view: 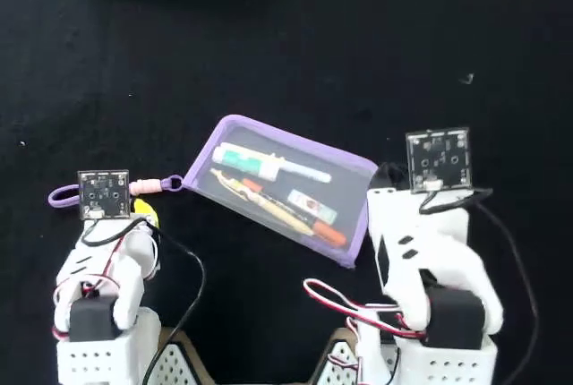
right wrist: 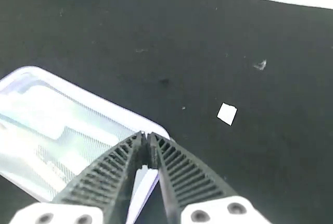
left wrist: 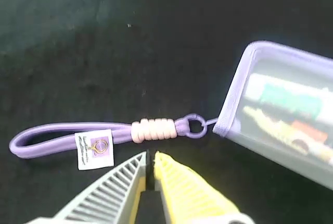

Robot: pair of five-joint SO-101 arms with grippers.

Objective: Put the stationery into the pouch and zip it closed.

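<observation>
A translucent purple pouch [view: 345,190] lies tilted at the table's middle, holding a green-and-white marker [view: 260,164], an orange pen [view: 300,213] and other stationery. Its purple wrist strap [left wrist: 52,135], with a pink wrap [left wrist: 153,129] and a white tag [left wrist: 94,148], stretches left from a ring [left wrist: 194,126] at the pouch's [left wrist: 281,125] corner. My left gripper [left wrist: 151,156] is shut and empty just short of the strap. My right gripper [right wrist: 144,139] is shut with its tips well above the pouch's [right wrist: 62,125] right corner edge. They pinch nothing.
The table is covered in black cloth [view: 286,54]. A small white scrap [right wrist: 227,113] lies on it beyond the right gripper. Both arm bases [view: 98,340] stand at the near edge, with cables trailing beside them.
</observation>
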